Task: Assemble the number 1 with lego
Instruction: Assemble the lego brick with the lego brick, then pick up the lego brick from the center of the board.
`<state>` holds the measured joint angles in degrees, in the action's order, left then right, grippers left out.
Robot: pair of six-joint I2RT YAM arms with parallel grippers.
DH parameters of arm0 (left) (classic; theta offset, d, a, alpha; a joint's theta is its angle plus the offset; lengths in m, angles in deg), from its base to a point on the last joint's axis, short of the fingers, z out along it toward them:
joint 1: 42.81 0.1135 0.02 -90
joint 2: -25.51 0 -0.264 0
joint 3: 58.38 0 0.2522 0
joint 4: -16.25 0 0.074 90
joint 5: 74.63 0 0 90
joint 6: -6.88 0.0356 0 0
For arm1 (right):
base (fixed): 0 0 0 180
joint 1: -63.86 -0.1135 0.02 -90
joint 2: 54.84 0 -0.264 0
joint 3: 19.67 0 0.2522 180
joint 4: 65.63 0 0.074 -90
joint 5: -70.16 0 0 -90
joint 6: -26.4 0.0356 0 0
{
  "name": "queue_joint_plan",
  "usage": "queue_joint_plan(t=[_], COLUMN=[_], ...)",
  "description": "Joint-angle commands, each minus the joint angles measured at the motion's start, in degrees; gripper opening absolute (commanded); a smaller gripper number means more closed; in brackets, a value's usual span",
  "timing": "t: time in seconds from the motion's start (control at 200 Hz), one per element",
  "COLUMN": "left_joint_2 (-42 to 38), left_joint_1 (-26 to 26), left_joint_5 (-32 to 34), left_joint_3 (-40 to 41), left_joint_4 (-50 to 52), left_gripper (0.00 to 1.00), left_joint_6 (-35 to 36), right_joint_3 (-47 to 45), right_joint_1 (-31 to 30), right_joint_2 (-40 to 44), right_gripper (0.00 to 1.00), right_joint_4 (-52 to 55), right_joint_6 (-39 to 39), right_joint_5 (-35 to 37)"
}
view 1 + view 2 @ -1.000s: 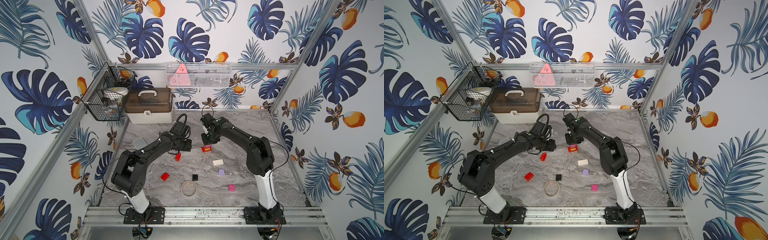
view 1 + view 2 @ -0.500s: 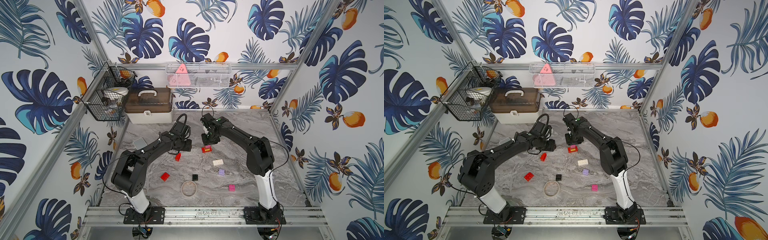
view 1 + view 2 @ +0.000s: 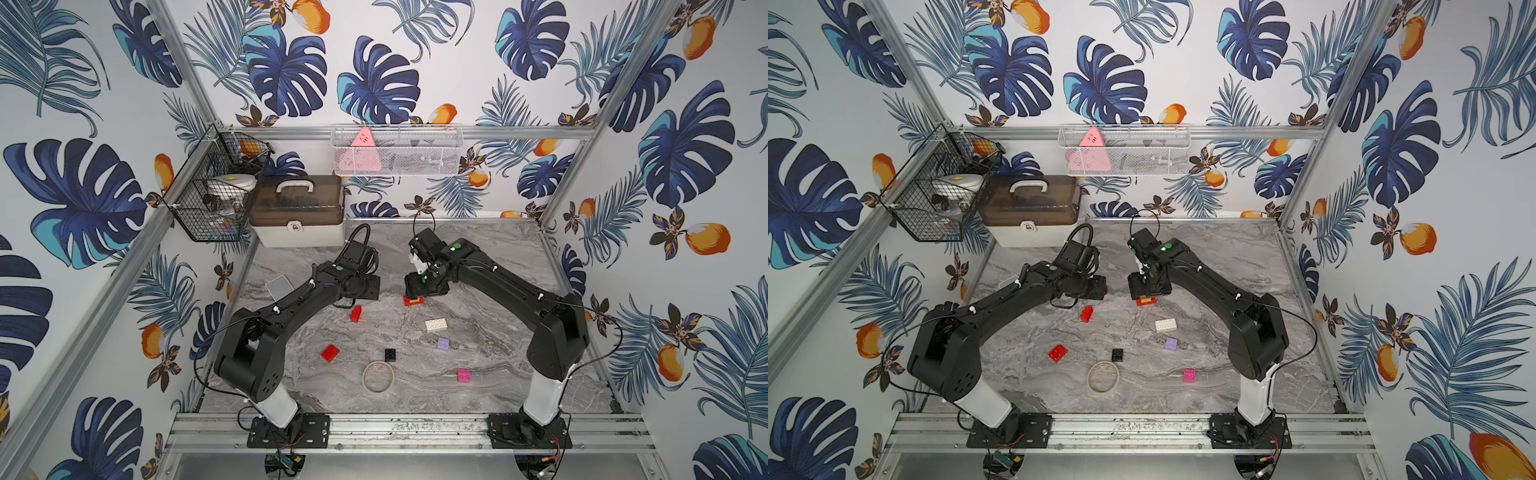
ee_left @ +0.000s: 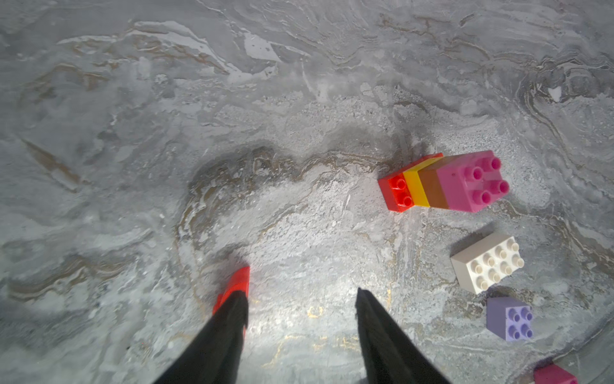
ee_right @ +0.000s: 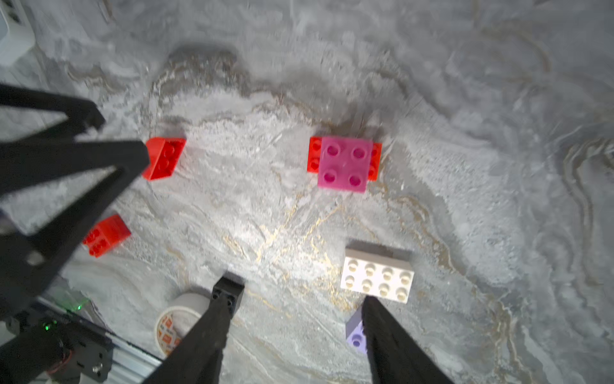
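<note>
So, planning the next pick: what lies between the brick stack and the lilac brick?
Only the white brick, clearest in the left wrist view.

Lego stack ×1 (4 pcs). Loose bricks: red ×2; white, lilac, black, pink ×1 ea. Tape ring ×1.

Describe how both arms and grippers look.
Left arm and right arm are matte black, each on a white base link, with green dots at joints and thin black cables. Left gripper and right gripper have two slim, tapering black fingers.
</note>
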<state>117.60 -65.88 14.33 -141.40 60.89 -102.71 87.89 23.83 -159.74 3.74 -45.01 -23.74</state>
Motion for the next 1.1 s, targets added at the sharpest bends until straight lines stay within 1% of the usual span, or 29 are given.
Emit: queue_joint_plan(t=[0.0, 0.055, 0.155, 0.38, 0.495, 0.66, 0.801, 1.036, 1.096], left_joint_2=[-3.5, -4.2, -4.0, -1.8, -1.0, 1.8, 3.5, 7.5, 8.9], left_joint_1=[1.4, 3.1, 5.3, 5.4, 5.4, 4.8, 3.8, 3.0, 2.9], left_joint_5=[2.7, 1.5, -0.2, -0.5, -1.1, -1.4, 0.8, 0.5, 0.9], left_joint_3=[1.5, 1.7, 2.4, 6.2, 7.6, 7.6, 7.3, 5.6, 4.8], left_joint_4=[3.4, 5.1, 6.5, 5.8, 4.1, 4.1, 4.5, 4.7, 5.0], left_gripper=[0.69, 0.7, 0.7, 0.69, 0.68, 0.61, 0.58, 0.52, 0.48], left_joint_6=[-2.0, -2.6, -2.2, 1.8, 2.3, 2.3, 2.5, 4.0, 4.4], right_joint_3=[-3.7, -5.4, -7.0, -6.4, -6.7, -7.9, -8.3, -8.2, -8.1], right_joint_1=[-0.6, -0.8, -0.8, -0.8, -0.8, -0.8, -0.8, -0.7, -0.5], right_joint_2=[2.4, 3.0, 3.5, 3.7, 3.5, 4.0, 4.4, 4.8, 5.0], right_gripper=[0.65, 0.64, 0.63, 0.66, 0.66, 0.63, 0.61, 0.6, 0.59], right_joint_4=[-2.0, -2.3, -2.6, -2.6, -2.9, -3.7, -4.1, -4.1, -3.9], right_joint_6=[-1.1, -2.0, -3.1, -5.4, -6.0, -6.3, -6.5, -7.5, -7.9], right_joint_5=[-3.3, -5.3, -7.2, -10.0, -10.8, -12.4, -13.0, -13.0, -13.0])
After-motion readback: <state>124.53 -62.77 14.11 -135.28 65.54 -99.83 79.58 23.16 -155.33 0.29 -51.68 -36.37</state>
